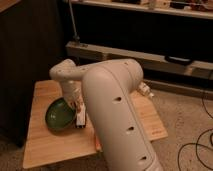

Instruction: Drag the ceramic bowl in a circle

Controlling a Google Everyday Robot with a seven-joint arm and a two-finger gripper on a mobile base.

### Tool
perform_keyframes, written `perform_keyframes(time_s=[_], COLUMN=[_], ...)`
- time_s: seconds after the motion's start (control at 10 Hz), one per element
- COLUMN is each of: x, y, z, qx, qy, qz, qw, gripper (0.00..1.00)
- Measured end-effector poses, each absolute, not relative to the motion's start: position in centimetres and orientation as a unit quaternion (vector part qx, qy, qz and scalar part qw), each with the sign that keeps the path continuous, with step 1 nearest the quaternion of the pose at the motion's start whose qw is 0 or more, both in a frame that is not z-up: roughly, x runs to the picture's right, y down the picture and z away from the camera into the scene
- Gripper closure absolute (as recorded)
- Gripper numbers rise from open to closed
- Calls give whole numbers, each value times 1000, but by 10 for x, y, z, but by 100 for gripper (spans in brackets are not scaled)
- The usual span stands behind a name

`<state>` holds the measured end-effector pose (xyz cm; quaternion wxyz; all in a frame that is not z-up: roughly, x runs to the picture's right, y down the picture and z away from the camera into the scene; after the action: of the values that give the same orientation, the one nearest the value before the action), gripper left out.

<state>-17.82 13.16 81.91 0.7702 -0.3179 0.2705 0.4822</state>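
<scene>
The green ceramic bowl [60, 116] sits on the left part of the wooden table [45, 145]. My white arm crosses the middle of the view, and its forearm bends down to the bowl. My gripper [75, 106] is at the bowl's right rim, touching it or just above it. The arm hides the right edge of the bowl.
A small white and red packet [81, 120] lies right next to the bowl on its right. A small white object [145, 90] lies near the table's far right edge. A dark cabinet [25, 45] stands at the left, a low shelf [165, 60] behind, and cables [197, 150] on the floor at the right.
</scene>
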Motion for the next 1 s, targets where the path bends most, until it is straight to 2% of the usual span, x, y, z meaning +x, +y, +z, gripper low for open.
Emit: perform_keyframes(time_s=[0.3,0.5,0.8,1.0], x=[-188,-211,-260,-272], y=[181,199,200,186], z=[786,783,819,846], qx=[-340,-359,-383,-388], qy=[283,271,250,236], qz=[445,436,437,454], qw=[779,779,774,767], gripper=[100,100,100,100])
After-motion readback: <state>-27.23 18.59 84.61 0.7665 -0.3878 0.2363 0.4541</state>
